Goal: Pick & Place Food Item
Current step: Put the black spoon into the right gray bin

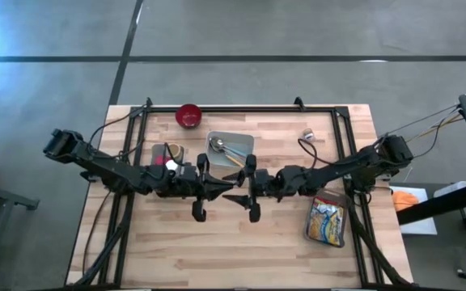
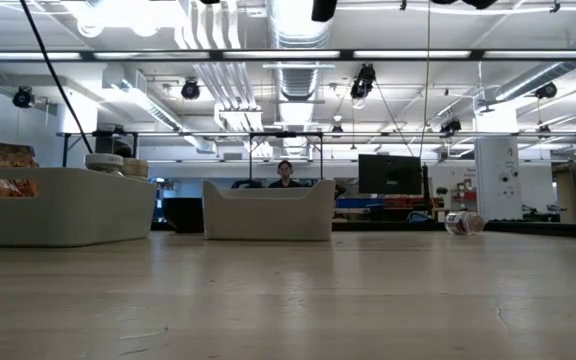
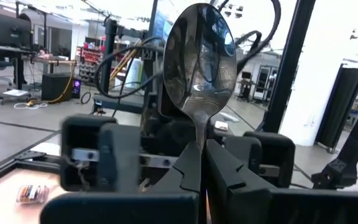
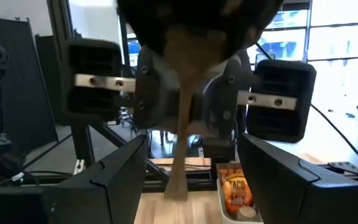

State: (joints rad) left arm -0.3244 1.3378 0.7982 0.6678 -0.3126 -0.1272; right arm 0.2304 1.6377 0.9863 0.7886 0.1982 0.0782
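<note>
High view: items listed left to right across the wooden table (image 1: 241,242).
- Left gripper (image 3: 199,163), one, at mid-table: fingers pressed together, pinching the handle of one spoon (image 3: 199,68), shiny metal with its oval bowl upright.
- Red bowl (image 1: 188,115), one, at the far edge.
- Grey plastic bin, one, holding utensils; number unclear.
- Right gripper (image 4: 191,146), one, facing the left: fingers spread either side of the spoon handle.
- Snack packet (image 1: 328,220), one, yellow-orange print, lying near the right edge.
</note>
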